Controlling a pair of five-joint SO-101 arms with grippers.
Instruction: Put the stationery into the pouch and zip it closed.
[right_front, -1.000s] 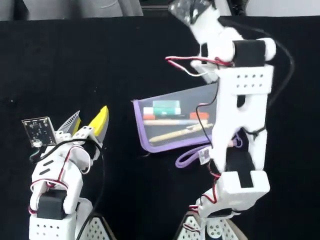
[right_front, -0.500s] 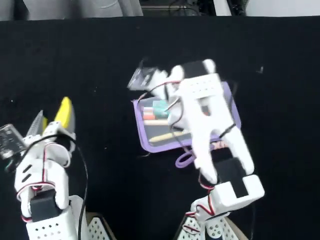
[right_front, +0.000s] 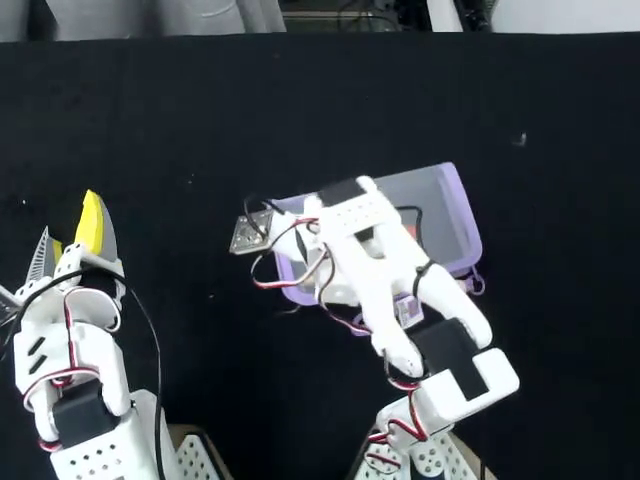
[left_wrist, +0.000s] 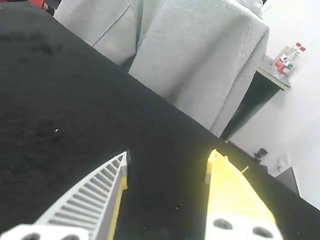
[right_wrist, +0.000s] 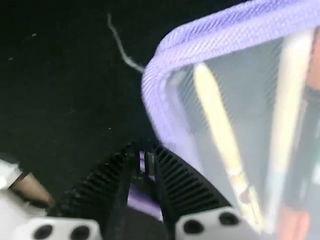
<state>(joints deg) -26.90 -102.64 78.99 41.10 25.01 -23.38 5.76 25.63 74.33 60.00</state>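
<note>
- The pouch (right_front: 440, 215) is lying flat near the middle of the black worktop (right_front: 150, 120), with the right arm stretching over its nearer half.
- Through the mesh, the right wrist view is showing a yellow pencil (right_wrist: 220, 115) and a paler stick (right_wrist: 292, 95) lying inside, so the filling looks done and the zipping appears to be the step in hand.
- The right pincer (right_wrist: 145, 155) is sitting at the pouch's rounded corner, its jaws nearly together and holding nothing.
- The left pincer (left_wrist: 169, 160) is hovering wide and empty over bare worktop, well apart from the pouch.
- Next, the zip pull is likely needing a grip and a steady pull along the purple edge; the light pouch is at risk of sliding with it, so bracing the far end with the idle pincer would help.
</note>
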